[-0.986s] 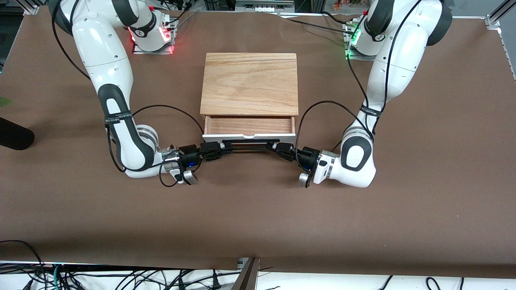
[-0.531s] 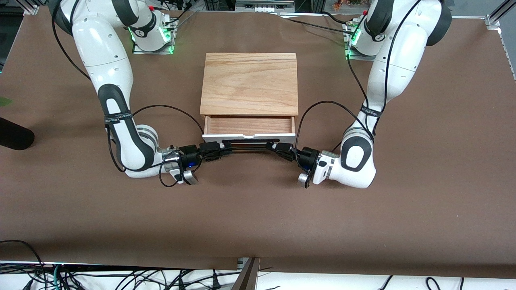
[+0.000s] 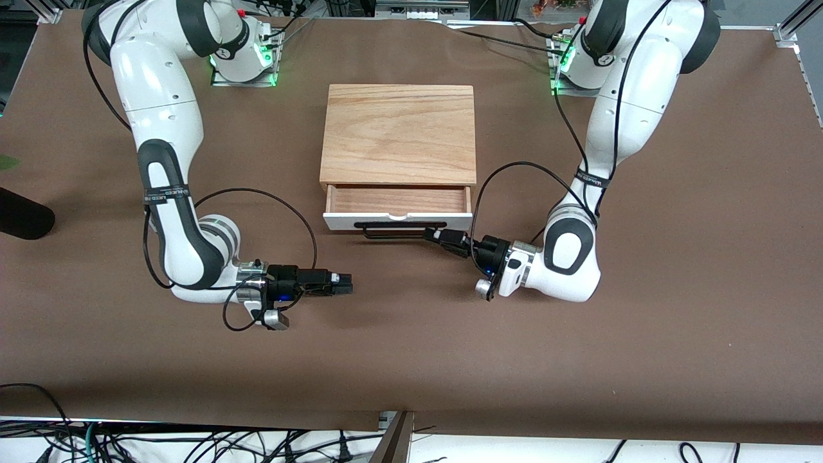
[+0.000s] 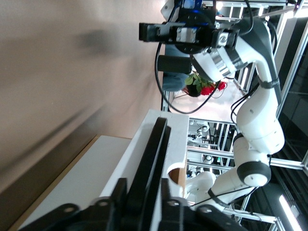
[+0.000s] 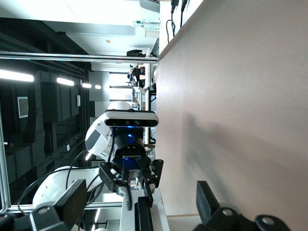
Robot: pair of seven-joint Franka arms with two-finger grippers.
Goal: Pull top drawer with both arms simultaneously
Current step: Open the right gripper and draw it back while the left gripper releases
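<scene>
Front view, left gripper [image 3: 436,234] jaws opening around top drawer [image 3: 397,207] handle [image 3: 402,226], right gripper [image 3: 346,284] jaws apart, empty.

A brown surface [image 3: 411,360] fills the front view, edged by aluminium framing [image 3: 794,22] at the corner by the left arm's base. Black cables [image 3: 193,444] tangle on a white floor below its near edge. The right wrist view shows ceiling strip lights [image 5: 33,77] in a dim room; the left wrist view shows red flowers [image 4: 208,89].
</scene>
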